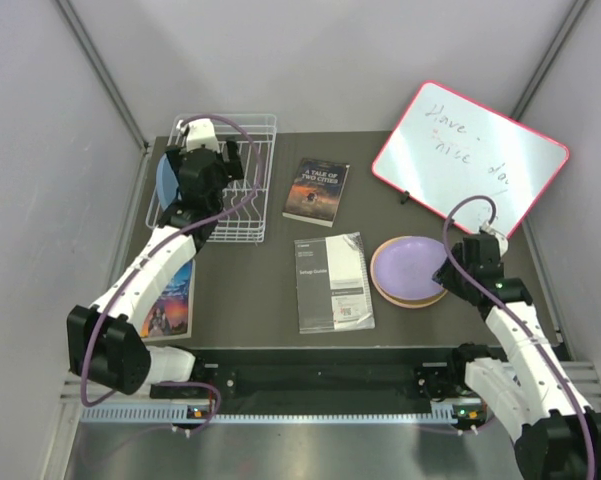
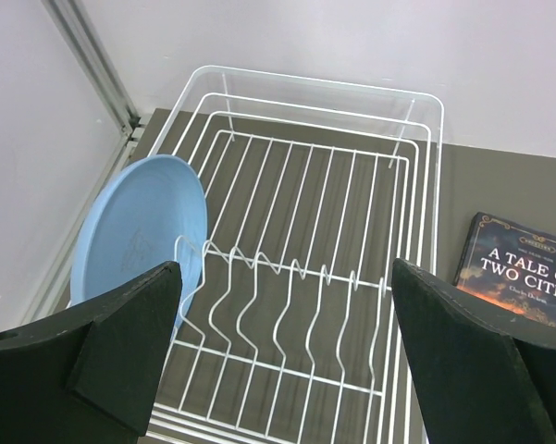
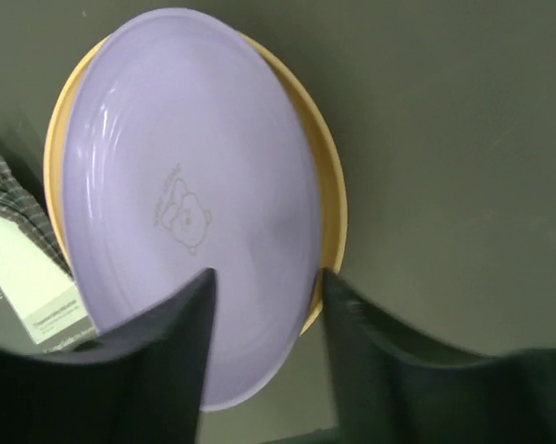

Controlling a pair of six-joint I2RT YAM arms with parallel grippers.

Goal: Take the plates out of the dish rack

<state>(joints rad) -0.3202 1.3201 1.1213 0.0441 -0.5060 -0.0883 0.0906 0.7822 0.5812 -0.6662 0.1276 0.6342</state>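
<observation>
overhead wide, wrists close, plates (image 1: 410, 262) seemingly shared

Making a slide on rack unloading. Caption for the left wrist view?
Open left gripper hovers over the dish rack; one blue plate stands on edge at its left side.

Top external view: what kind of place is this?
Probably a lab robot test cell, not a kitchen: bare grey walls box in a dark table, with staged props, a dish rack, a whiteboard and a paperback.

Smooth, slightly glossy plastic lavender plate (image 3: 185, 185), white-coated metal wire dish rack (image 2: 307, 231), matt dark table (image 1: 270, 270).
</observation>
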